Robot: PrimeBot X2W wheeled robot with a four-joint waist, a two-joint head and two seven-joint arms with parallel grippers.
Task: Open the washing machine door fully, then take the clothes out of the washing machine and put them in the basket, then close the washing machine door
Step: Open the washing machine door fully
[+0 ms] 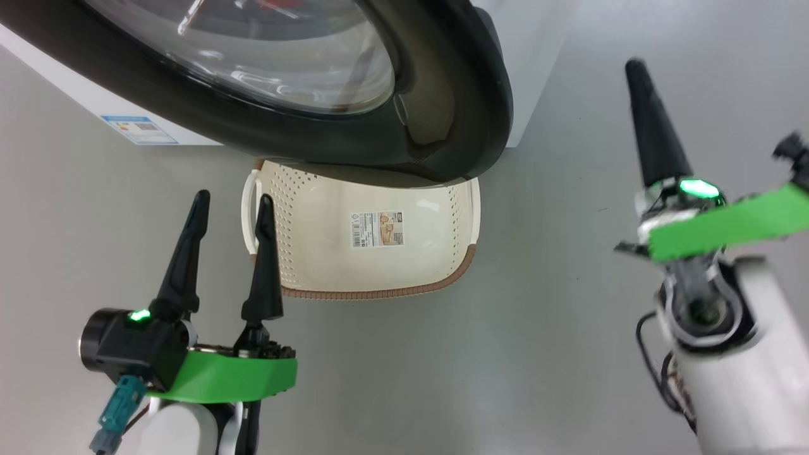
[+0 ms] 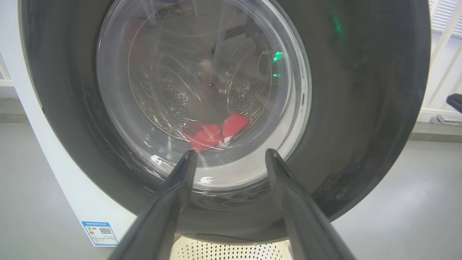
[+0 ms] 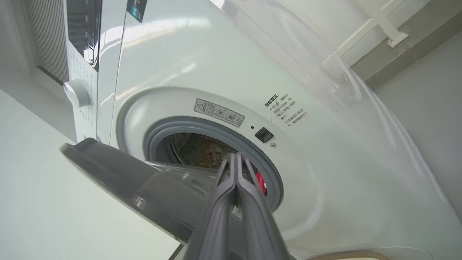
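The floor under me is smooth, plain pale grey with a soft sheen, and I see a tiny dark speck toward its right side. In my left wrist view the floor runs back to a darker grey-brown skirting strip at the foot of the wall. Above that strip stand the white bars of a frame, with a small metal bracket at their base. My right wrist view shows a pale ribbed panel in its upper left corner. The light is even, white and diffuse.
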